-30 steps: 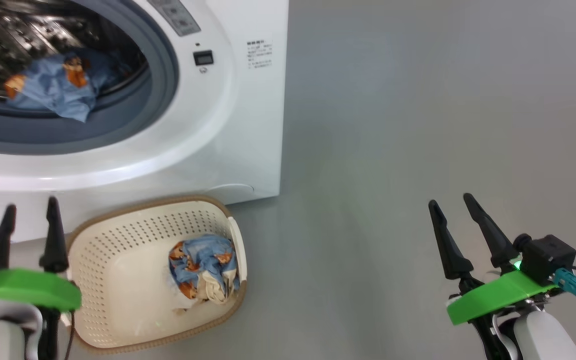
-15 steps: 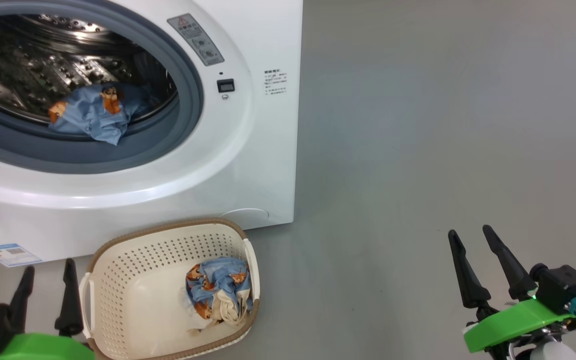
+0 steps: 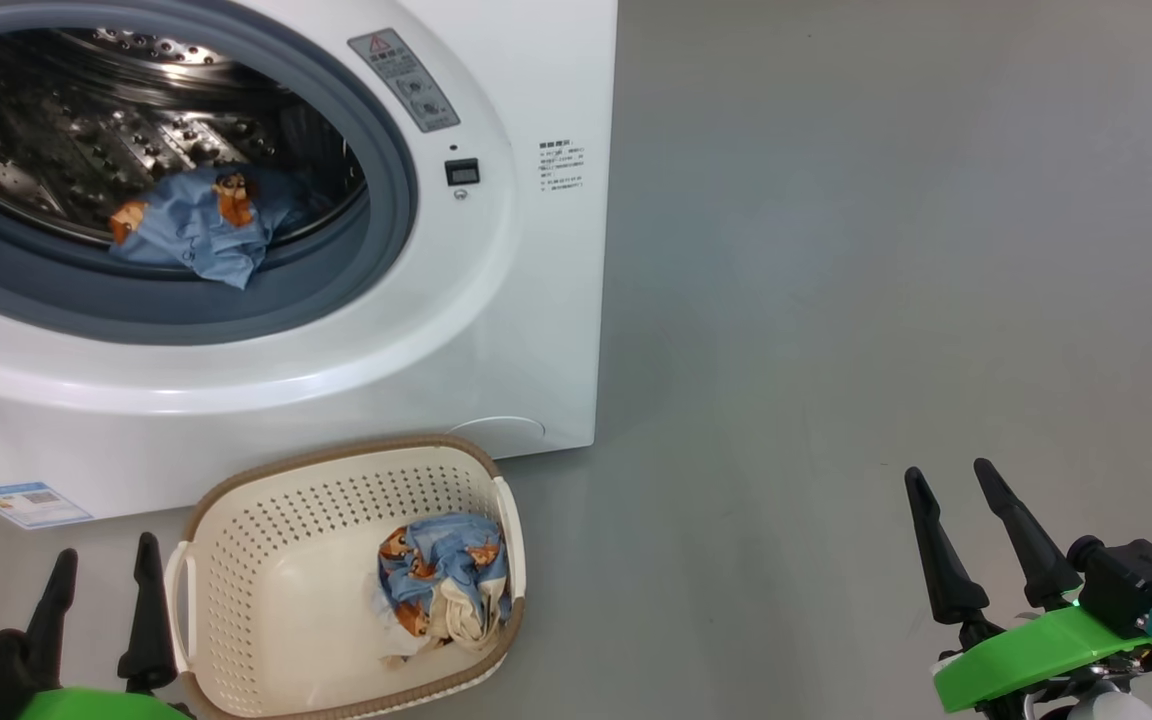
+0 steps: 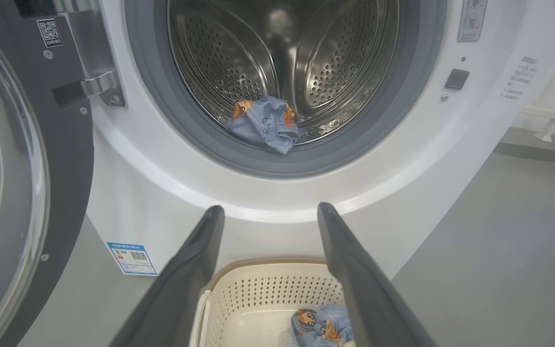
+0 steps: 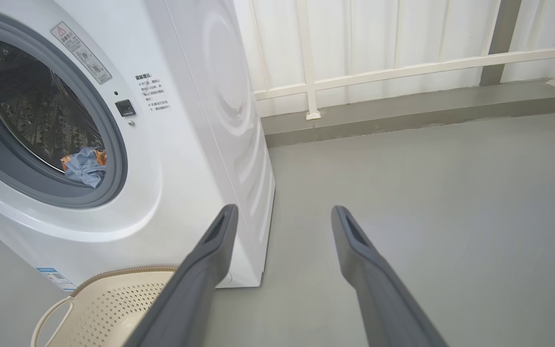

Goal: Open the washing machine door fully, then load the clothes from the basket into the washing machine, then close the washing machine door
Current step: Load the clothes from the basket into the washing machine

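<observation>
1. I am looking down at the washing machine (image 3: 496,330), which is standing on the grey floor (image 3: 836,300) with its round mouth uncovered.
2. In my left wrist view, the washing machine door (image 4: 68,159) is hanging swung out at the left, clear of the opening.
3. One light blue piece (image 3: 201,225), printed with orange-brown animals, is lying at the front of the steel drum (image 4: 282,53), and its lower corner is draping onto the grey gasket (image 3: 386,250).
4. The basket (image 3: 266,560) is sitting on the floor just in front of the machine's lower front. I cannot tell whether the two are touching.
5. The clothes (image 3: 446,570) in the basket are bunching against its right wall: blue printed fabric wrapped around a cream cloth (image 3: 456,615).
6. My left gripper (image 3: 106,548) is hovering just left of the basket, its fingers spread wide and gripping nothing.
7. My right gripper (image 3: 947,470) is hovering over bare floor, well to the right of the basket. Its fingers are also spread wide and gripping nothing.
8. A blue label sticker (image 3: 31,503) is showing on the machine's lower front, above the left gripper.
</observation>
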